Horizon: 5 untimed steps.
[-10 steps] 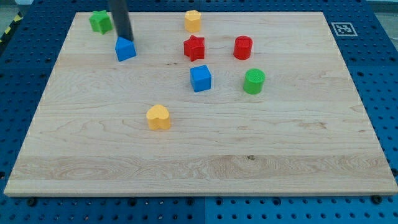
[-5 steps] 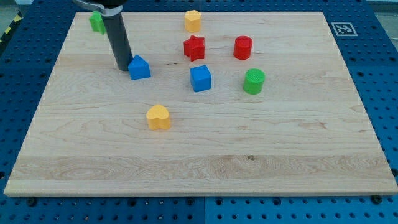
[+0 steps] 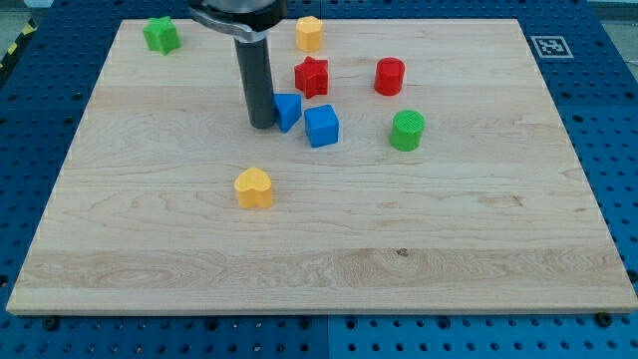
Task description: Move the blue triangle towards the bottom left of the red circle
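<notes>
The blue triangle [image 3: 288, 111] lies near the board's upper middle, just left of the blue cube [image 3: 321, 126] and below the red star [image 3: 311, 76]. My tip [image 3: 263, 125] rests on the board against the triangle's left side. The red circle [image 3: 389, 76] stands further right, level with the red star; the triangle is to its lower left, about a hundred pixels away.
A green cylinder [image 3: 407, 131] stands below the red circle. A yellow hexagon-like block [image 3: 309, 33] is at the top middle, a green block [image 3: 159, 35] at the top left, a yellow heart [image 3: 254, 187] left of centre. A marker tag [image 3: 550, 46] sits at the board's top right.
My tip moved right and slightly down, pushing the blue triangle from the upper left to beside the blue cube. The other blocks have not moved.
</notes>
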Each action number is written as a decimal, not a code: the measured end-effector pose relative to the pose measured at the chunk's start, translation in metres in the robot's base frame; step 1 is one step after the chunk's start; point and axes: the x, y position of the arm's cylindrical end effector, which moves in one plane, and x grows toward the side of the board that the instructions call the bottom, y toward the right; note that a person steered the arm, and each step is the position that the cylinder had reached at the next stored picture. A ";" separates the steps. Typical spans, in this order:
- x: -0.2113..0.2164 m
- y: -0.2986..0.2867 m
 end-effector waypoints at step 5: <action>-0.021 0.127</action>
